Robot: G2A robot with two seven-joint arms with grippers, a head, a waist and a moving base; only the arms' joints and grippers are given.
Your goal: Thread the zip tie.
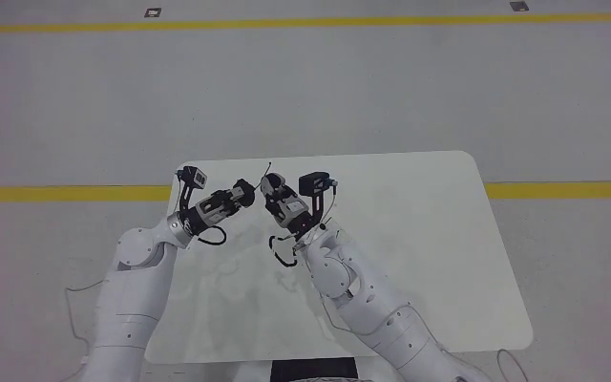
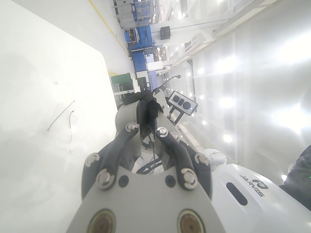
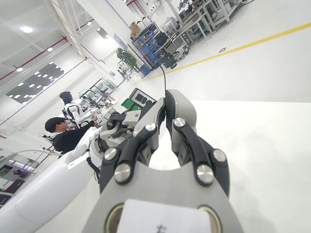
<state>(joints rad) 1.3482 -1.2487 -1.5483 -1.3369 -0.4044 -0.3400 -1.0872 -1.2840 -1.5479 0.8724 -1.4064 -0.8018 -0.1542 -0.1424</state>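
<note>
**Q:** What is the left claw (image 2: 145,103) doing, raised over the white bench (image 1: 430,248)?
**A:** It is clenched on the black zip tie (image 3: 165,81), and a thin length trails back between its fingers.
**Q:** And to its right?
**A:** The right claw (image 3: 166,103), just beside it, is pinched on the tie too, with the free end standing up past its pads. The tie looks light, springy and slick. It is best held close to the tip, or it will likely bow aside.
</note>
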